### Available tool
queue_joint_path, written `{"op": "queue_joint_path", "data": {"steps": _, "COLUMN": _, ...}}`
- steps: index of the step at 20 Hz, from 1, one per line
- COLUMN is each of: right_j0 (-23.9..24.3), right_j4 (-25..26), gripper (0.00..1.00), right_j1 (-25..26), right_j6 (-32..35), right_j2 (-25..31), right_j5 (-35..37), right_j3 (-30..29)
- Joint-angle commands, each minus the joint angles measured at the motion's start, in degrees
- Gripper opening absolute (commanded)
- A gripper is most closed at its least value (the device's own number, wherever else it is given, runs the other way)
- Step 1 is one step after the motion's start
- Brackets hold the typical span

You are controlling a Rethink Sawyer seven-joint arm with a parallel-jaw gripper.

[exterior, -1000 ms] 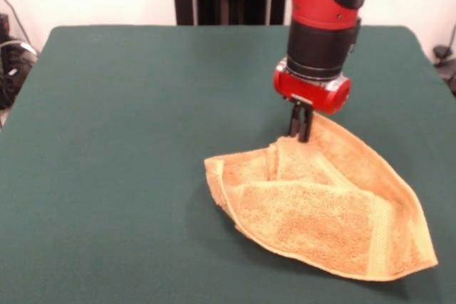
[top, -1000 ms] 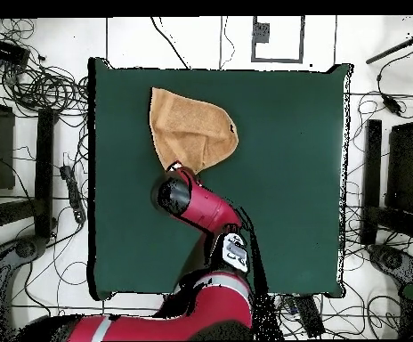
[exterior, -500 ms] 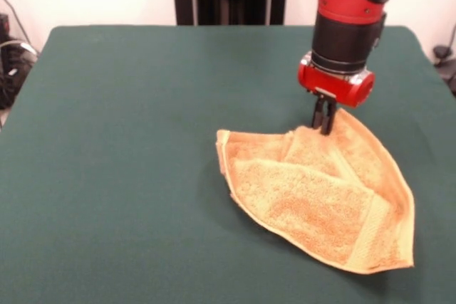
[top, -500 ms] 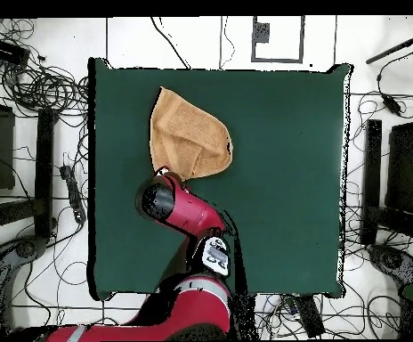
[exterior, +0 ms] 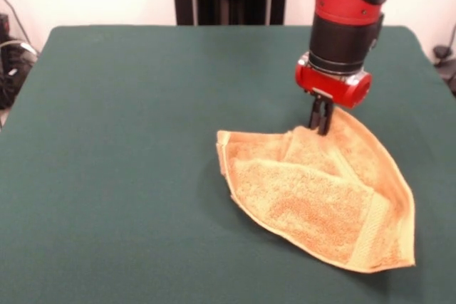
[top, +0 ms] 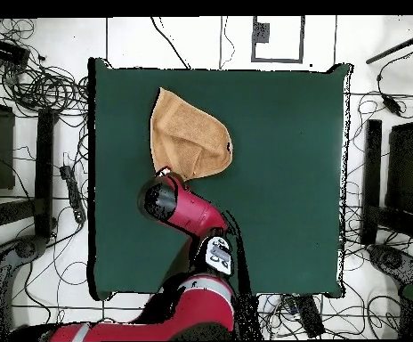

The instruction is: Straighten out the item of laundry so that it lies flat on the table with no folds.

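Observation:
The orange-tan towel point(exterior: 320, 190) lies crumpled on the right part of the green table point(exterior: 128, 140), with one flap folded over its middle and a striped hem along its near edge. My gripper point(exterior: 320, 129) comes straight down onto the towel's far corner, its two black fingers pressed together on the cloth. From above, the towel point(top: 188, 138) sits near the table's point(top: 281, 178) upper left, and the arm's red wrist point(top: 163, 201) covers the gripper at the towel's lower edge.
Wide bare felt stretches left of the towel in the front view. The towel's near corner lies close to the table's front right edge. Cables point(top: 45, 85) and dark stands point(top: 390, 178) ring the table on the floor.
Over the last second the gripper dragged the towel's corner to the right in the front view, pulling the cloth along; in the last half second it only shifted slightly and the towel stayed put.

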State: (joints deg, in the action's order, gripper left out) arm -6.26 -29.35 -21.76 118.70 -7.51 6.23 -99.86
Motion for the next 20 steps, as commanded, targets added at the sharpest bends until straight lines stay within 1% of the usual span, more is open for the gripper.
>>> {"op": "queue_joint_path", "data": {"steps": 1, "right_j0": 1.0, "right_j4": 3.0, "gripper": 0.00, "right_j1": 5.6, "right_j6": 5.8, "right_j2": 4.5, "right_j5": 1.8, "right_j3": -0.6}}
{"op": "queue_joint_path", "data": {"steps": 6, "right_j0": 1.3, "right_j4": 4.8, "gripper": 0.00, "right_j1": 6.1, "right_j6": 4.9, "right_j2": 3.6, "right_j5": 2.6, "right_j3": 1.1}}
{"op": "queue_joint_path", "data": {"steps": 7, "right_j0": 1.2, "right_j4": 4.6, "gripper": 0.00, "right_j1": 6.2, "right_j6": 5.1, "right_j2": 3.2, "right_j5": 4.0, "right_j3": 1.4}}
{"op": "queue_joint_path", "data": {"steps": 10, "right_j0": 2.5, "right_j4": 5.5, "gripper": 0.00, "right_j1": 6.1, "right_j6": 4.7, "right_j2": 4.5, "right_j5": 4.0, "right_j3": 1.4}}
{"op": "queue_joint_path", "data": {"steps": 12, "right_j0": 1.5, "right_j4": 6.3, "gripper": 0.00, "right_j1": 6.4, "right_j6": 4.6, "right_j2": 3.0, "right_j5": 4.1, "right_j3": 2.2}}
{"op": "queue_joint_path", "data": {"steps": 14, "right_j0": 1.9, "right_j4": 6.6, "gripper": 0.00, "right_j1": 6.3, "right_j6": 4.6, "right_j2": 3.3, "right_j5": 5.1, "right_j3": 2.2}}
{"op": "queue_joint_path", "data": {"steps": 15, "right_j0": 2.0, "right_j4": 6.8, "gripper": 1.00, "right_j1": 6.2, "right_j6": 4.6, "right_j2": 3.4, "right_j5": 5.6, "right_j3": 2.2}}
{"op": "queue_joint_path", "data": {"steps": 20, "right_j0": 2.0, "right_j4": 7.3, "gripper": 1.00, "right_j1": 6.5, "right_j6": 5.0, "right_j2": 3.0, "right_j5": 7.0, "right_j3": 3.1}}
